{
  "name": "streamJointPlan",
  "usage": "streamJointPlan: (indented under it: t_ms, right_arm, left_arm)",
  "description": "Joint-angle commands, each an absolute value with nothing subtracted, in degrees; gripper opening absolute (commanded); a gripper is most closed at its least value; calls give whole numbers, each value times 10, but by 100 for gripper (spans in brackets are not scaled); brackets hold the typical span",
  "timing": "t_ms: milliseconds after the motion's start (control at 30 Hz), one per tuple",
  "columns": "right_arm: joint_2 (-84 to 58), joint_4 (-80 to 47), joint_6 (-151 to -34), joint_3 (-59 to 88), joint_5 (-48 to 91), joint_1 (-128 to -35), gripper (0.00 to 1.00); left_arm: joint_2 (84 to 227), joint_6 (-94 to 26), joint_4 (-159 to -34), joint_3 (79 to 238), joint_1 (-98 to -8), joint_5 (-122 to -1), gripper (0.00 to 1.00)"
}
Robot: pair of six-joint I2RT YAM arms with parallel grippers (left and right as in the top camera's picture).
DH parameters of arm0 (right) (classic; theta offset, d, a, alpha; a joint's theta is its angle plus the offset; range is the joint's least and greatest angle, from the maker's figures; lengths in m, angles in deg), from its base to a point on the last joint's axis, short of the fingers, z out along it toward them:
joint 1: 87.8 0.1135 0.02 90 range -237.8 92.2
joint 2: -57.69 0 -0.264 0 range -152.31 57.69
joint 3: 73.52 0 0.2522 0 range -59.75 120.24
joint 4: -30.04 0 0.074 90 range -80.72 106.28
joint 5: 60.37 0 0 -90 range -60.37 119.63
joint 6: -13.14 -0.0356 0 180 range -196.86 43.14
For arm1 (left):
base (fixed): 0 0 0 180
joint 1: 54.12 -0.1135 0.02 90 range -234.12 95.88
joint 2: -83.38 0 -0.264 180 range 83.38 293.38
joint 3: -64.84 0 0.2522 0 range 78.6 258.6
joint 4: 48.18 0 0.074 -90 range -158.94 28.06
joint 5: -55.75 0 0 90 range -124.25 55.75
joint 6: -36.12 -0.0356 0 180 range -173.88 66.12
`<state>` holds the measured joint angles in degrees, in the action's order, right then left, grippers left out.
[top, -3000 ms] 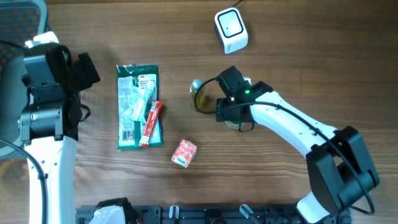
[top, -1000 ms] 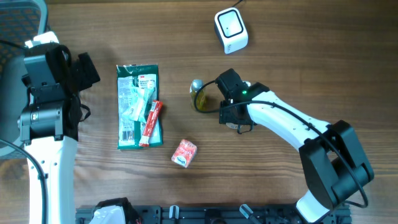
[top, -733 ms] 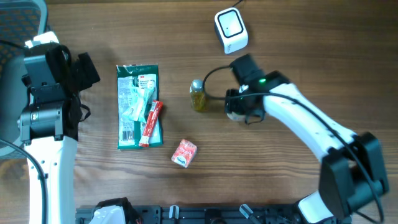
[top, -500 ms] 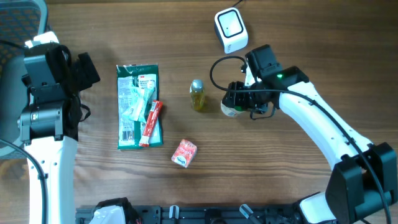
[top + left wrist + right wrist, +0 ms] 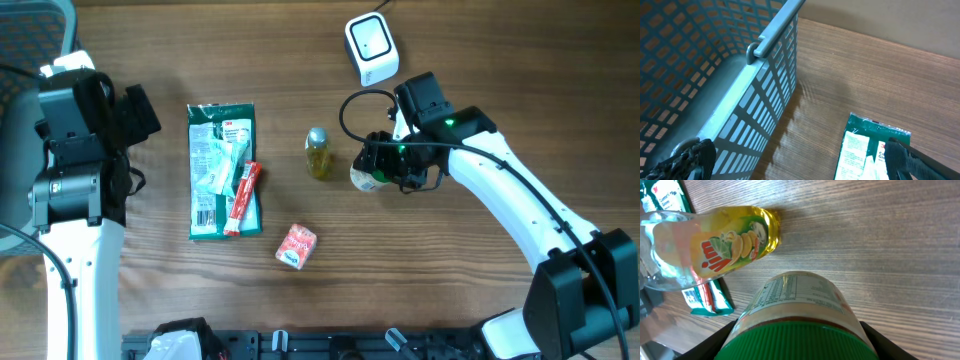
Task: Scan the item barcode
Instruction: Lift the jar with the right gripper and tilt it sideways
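Near the middle of the counter (image 5: 480,60), the right gripper (image 5: 392,166) had its jaws clenched around a jar with a green lid (image 5: 795,325), and this jar was just beside the yellow bottle (image 5: 318,155) and apart from the white scanner (image 5: 371,48) at the far edge. On the left side lay a green packet (image 5: 215,170) with a red stick (image 5: 243,197) resting on it, and a small red packet (image 5: 296,246) was near them. The left gripper (image 5: 135,112) stood with its jaws released and empty, next to a blue basket (image 5: 715,75)
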<state>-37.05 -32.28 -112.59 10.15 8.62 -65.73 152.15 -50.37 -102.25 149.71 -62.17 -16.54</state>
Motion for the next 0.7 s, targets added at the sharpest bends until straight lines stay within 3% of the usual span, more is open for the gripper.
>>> streamJointPlan:
  t_ms: [0, 200, 500, 667]
  right_arm:
    - [-362, -327, -1150, 114, 69, -658, 13]
    - [-362, -331, -1150, 114, 25, -658, 5]
    - [-362, -348, -1150, 114, -57, -658, 4]
    - [-362, -378, -1153, 114, -184, -658, 4]
  left_arm:
    - [1522, -505, -1021, 1499, -625, -168, 100]
    - [1522, -505, -1021, 1499, -625, -168, 100]
    - [1522, -505, -1021, 1499, -625, -168, 100]
    - [1522, -505, -1021, 1499, -625, -168, 100]
